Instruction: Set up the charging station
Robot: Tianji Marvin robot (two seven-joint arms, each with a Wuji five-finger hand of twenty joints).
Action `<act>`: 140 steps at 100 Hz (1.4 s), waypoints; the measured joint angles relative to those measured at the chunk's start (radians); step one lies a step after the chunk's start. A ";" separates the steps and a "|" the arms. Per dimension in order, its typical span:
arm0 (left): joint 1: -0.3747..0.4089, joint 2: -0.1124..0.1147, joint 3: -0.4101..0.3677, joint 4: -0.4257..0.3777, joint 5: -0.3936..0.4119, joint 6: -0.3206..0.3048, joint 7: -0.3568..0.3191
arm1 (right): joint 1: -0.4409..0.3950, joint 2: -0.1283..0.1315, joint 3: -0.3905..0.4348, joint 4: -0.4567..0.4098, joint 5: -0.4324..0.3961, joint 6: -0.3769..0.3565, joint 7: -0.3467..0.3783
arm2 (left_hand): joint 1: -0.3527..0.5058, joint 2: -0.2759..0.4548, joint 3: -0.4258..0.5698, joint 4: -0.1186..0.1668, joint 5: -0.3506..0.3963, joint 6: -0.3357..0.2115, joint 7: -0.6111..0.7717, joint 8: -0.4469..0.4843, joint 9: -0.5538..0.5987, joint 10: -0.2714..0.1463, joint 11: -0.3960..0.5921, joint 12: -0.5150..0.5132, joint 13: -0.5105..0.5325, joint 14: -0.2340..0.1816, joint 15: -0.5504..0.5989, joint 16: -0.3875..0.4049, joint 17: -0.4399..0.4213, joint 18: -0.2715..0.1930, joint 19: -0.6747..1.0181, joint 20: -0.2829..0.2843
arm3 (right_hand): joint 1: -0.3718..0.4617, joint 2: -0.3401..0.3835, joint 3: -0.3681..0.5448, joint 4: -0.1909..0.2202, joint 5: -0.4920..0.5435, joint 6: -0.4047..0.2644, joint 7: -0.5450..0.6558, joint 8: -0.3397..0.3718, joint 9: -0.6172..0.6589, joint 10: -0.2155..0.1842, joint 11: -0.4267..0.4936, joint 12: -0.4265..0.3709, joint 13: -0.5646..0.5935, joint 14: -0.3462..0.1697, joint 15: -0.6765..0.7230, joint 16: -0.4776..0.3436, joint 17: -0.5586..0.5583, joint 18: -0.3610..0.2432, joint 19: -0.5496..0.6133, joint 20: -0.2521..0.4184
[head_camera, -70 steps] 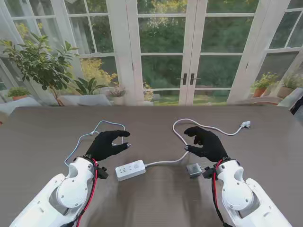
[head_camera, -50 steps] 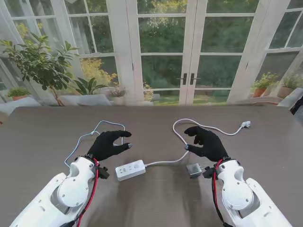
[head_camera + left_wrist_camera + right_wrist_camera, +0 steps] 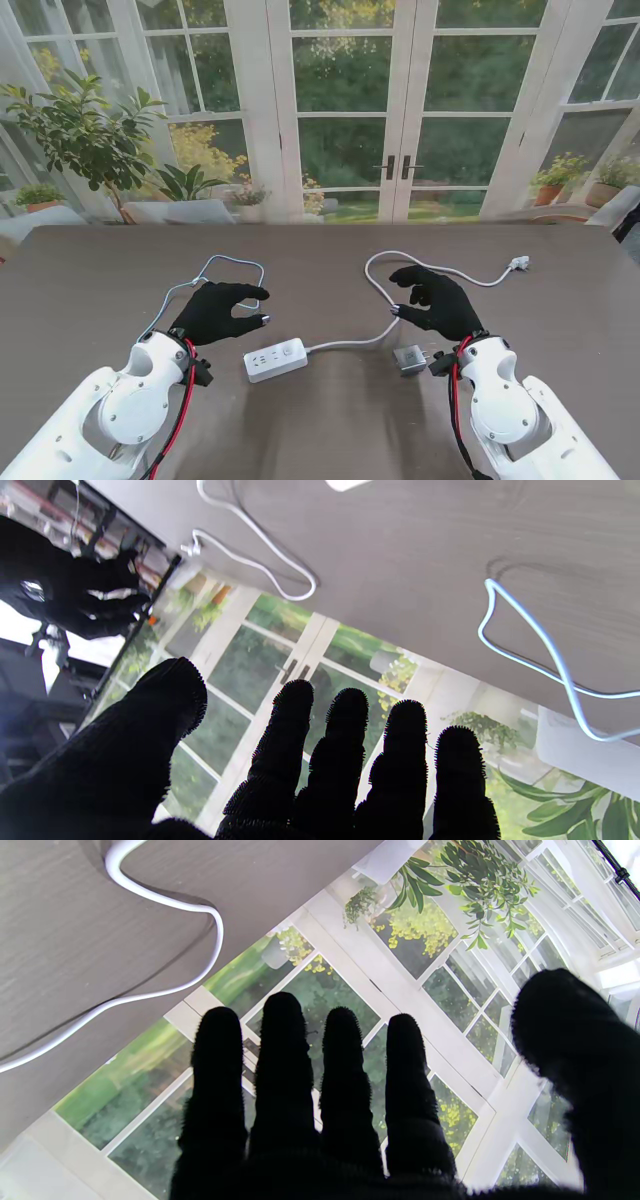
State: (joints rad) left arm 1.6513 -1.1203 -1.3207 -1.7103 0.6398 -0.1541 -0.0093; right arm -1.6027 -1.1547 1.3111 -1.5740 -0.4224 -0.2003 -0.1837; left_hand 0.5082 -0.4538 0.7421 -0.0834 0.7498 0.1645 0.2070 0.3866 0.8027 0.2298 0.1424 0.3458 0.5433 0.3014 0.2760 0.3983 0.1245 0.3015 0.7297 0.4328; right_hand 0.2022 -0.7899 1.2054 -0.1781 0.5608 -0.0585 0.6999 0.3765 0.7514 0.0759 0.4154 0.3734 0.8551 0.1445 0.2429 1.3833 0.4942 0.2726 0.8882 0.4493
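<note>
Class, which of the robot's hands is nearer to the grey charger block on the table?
Right. The right hand hovers just beyond the charger block, slightly to its right; the left hand is far across, left of the power strip.

A printed sunroom backdrop — white French doors (image 3: 398,110), potted plants (image 3: 85,135), garden greenery beyond — behind a brown wooden table (image 3: 90,290).

I face a backdrop of white French doors (image 3: 395,120) and tall windows onto green garden. A leafy potted plant (image 3: 85,135) is pictured beyond the brown tabletop's (image 3: 330,420) far left corner.
</note>
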 measured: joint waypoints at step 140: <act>0.027 0.127 -0.209 0.070 0.401 -0.343 -0.305 | -0.011 0.001 -0.021 -0.003 0.081 -0.029 0.022 | -0.040 -0.108 0.167 -0.021 -0.059 0.029 -0.045 -0.090 -0.011 -0.059 0.024 -0.012 0.014 -0.096 0.058 -0.012 0.049 -0.110 0.122 -0.001 | 0.000 0.022 -0.003 0.000 0.011 0.012 0.000 0.000 0.003 0.001 0.000 0.000 0.025 0.004 0.026 0.000 0.009 0.000 0.000 0.000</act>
State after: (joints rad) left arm 1.6779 -0.9930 -1.5293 -1.6400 1.0408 -0.4968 -0.3143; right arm -1.6138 -1.1541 1.2906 -1.5768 -0.3411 -0.2291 -0.1617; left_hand 0.4679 -0.5616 0.9094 -0.1047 0.6906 0.1935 0.1624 0.2969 0.7912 0.1711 0.1662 0.3337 0.5573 0.2055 0.3338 0.3858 0.1732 0.1914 0.8519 0.4317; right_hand 0.2023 -0.7677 1.2026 -0.1783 0.5713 -0.0464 0.7004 0.3764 0.7543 0.0770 0.4154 0.3734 0.8797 0.1481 0.2686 1.3833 0.5033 0.2726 0.8882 0.4493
